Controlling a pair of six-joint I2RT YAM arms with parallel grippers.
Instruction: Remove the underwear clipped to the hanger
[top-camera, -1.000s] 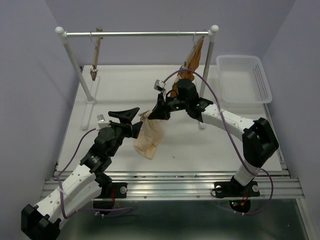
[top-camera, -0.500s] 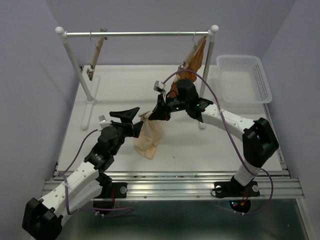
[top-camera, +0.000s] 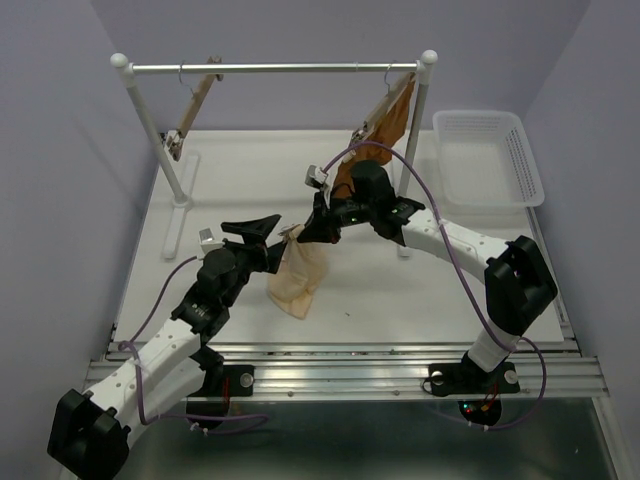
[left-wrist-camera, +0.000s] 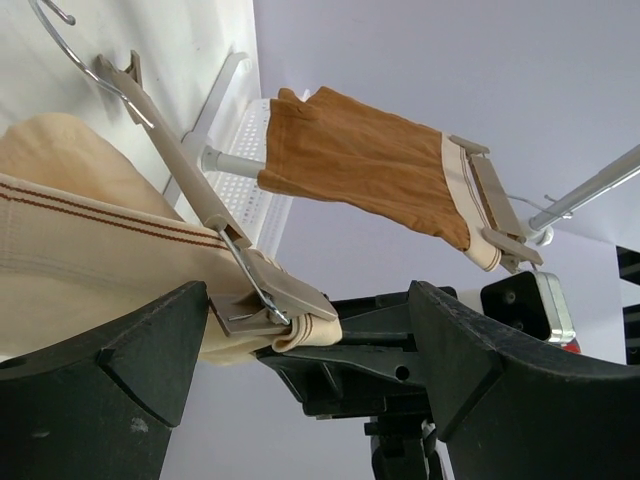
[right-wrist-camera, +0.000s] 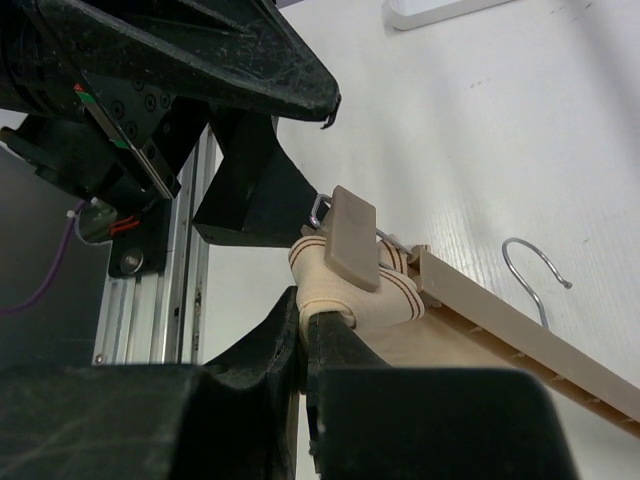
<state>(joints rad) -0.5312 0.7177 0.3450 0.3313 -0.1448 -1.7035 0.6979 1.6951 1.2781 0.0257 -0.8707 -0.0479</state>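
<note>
The cream underwear (top-camera: 298, 275) hangs between the two arms at mid-table. Its striped waistband (right-wrist-camera: 350, 295) is held in a clip (right-wrist-camera: 352, 238) at the end of the light-wood hanger (right-wrist-camera: 520, 330). My right gripper (right-wrist-camera: 303, 340) is shut on the waistband just under that clip. In the left wrist view the hanger (left-wrist-camera: 170, 150) runs down to the clip (left-wrist-camera: 270, 290), which lies between the fingers of my open left gripper (left-wrist-camera: 310, 380), close to the left finger (left-wrist-camera: 100, 390). From above, the left gripper (top-camera: 265, 235) sits just left of the right gripper (top-camera: 300, 232).
A metal rail (top-camera: 280, 68) on two posts crosses the back. An empty wooden hanger (top-camera: 192, 110) hangs tilted at its left end, and an orange-brown garment (top-camera: 385, 125) hangs clipped at its right end. A white basket (top-camera: 490, 155) stands at the back right.
The empty hanger on the rail has swung upward and outward. My left arm has shifted slightly forward near the clip. The right gripper keeps its hold on the waistband.
</note>
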